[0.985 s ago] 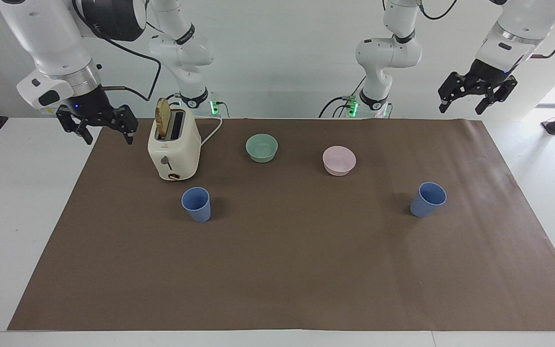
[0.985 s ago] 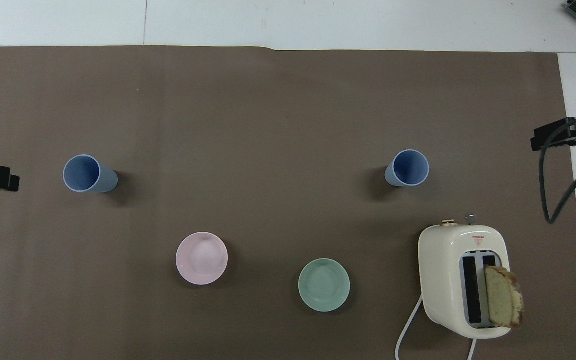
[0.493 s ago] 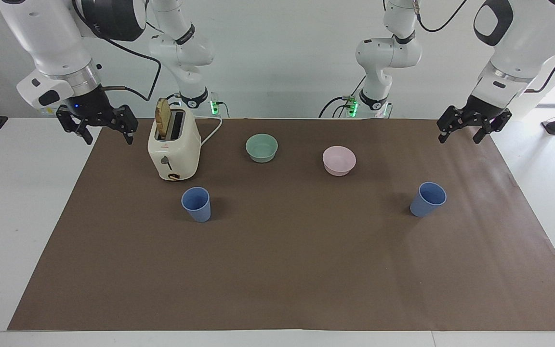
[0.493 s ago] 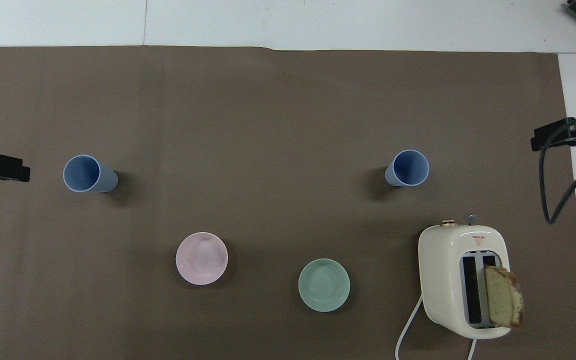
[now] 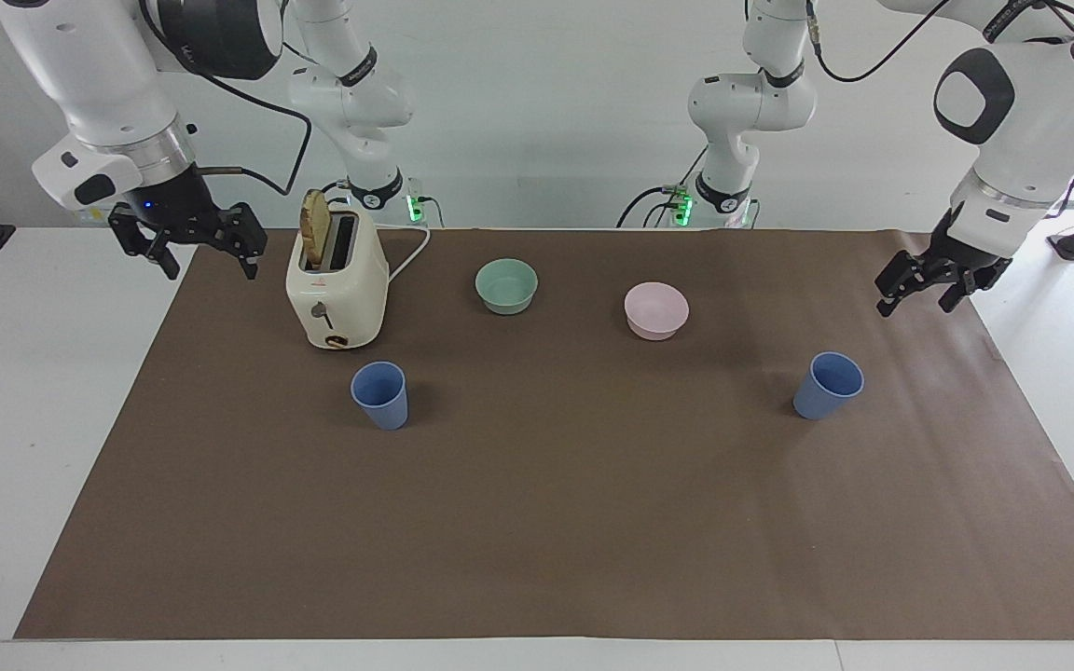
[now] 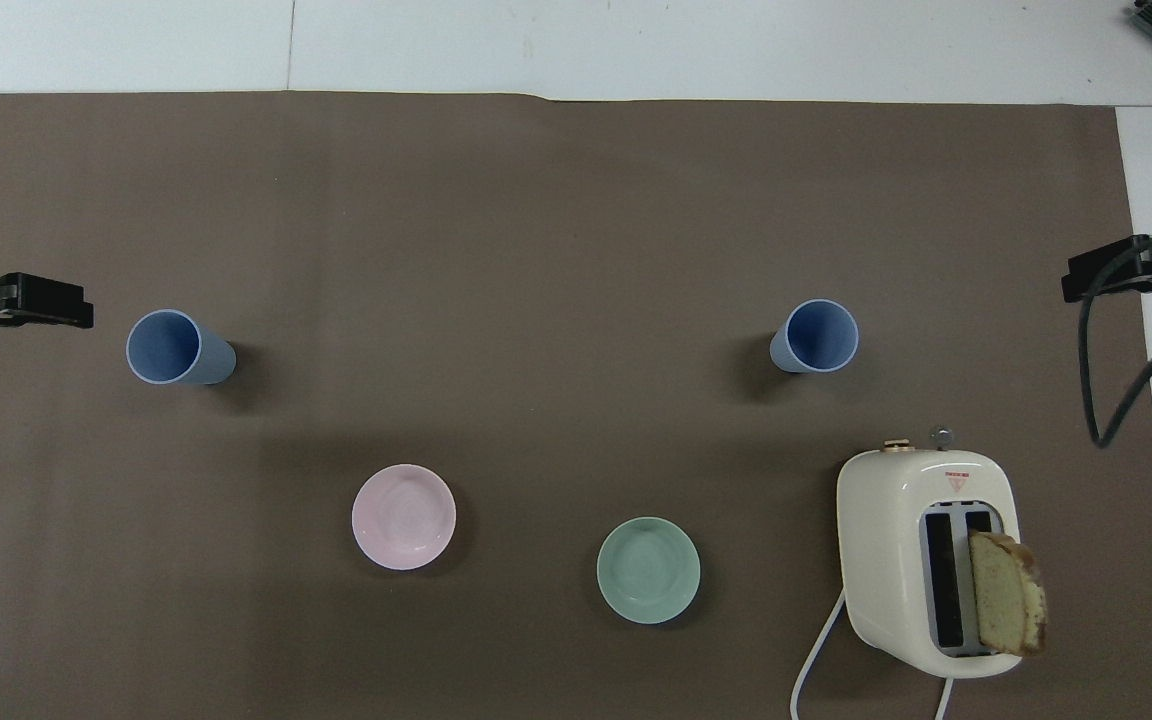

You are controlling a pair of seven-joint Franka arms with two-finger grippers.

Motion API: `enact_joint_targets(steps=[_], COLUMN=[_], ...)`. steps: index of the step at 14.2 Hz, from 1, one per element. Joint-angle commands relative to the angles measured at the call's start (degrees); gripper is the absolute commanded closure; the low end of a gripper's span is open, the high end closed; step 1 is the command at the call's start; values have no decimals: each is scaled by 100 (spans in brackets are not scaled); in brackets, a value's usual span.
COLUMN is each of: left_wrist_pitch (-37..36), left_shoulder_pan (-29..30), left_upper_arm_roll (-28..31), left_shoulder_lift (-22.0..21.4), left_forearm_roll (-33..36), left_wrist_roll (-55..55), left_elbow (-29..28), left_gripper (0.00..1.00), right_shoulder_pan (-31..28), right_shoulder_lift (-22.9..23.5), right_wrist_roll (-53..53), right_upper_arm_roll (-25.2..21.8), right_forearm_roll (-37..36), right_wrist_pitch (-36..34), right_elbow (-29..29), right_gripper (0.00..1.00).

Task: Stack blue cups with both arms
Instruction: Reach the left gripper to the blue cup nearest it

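Black left gripper (image 5: 927, 294), fingers seemingly spread, empty, above brown mat (image 5: 537, 522).

Two blue cups stand upright on the table: one blue cup (image 5: 379, 394) (image 6: 815, 336) toward the right arm's end, at about nine o'clock from the centre of the brown mat (image 5: 556, 522) in the facing view, and the other blue cup (image 5: 828, 385) (image 6: 178, 347) toward the left arm's end, at about four o'clock. Two bowls: one mint-green bowl (image 5: 506, 285) (image 6: 648, 570), one pink bowl (image 5: 656, 310) (image 6: 403, 516). One cream toaster (image 5: 337, 289) (image 6: 926, 560), with one slice of bread (image 5: 316, 229) (image 6: 1006, 593) in it. Two white arms, so two grippers: the left gripper (image 5: 930, 284) (image 6: 21, 303) and the right gripper (image 5: 188, 240) (image 6: 1126, 272). One brown mat covers the table.
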Motion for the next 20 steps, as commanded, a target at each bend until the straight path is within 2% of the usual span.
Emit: enact_joint_targets(steps=[1,6,11,19,20], left_wrist_pitch=[402,947,1133,1897,1906], left_shoulder_pan=[41,147,77,15,15], left_upper_arm_roll=[150,186,168,124,107], left_shoulder_lift=[221,635,459,688,688], left_forearm_roll=[-28,-178,-424,-512,-512], left_wrist_roll=[304,447,429,429,429], left_elbow=[-78,-235,-1175,-1572,-1572], left_gripper=[0,0,0,0,4], right_shoulder_pan=[-51,-51,-51,-59,-51], right_shoulder_lift=[-132,-132,-132,-132,-132], right_wrist_roll=[91,91,91,91,91], right_upper_arm_roll=[42,42,42,42,42], right_forearm_roll=[103,103,103,103,103], right_wrist_pitch=[23,23,23,23,23], right_elbow=[-150,-150,-150,-150,-150], right_gripper=[0,0,0,0,0])
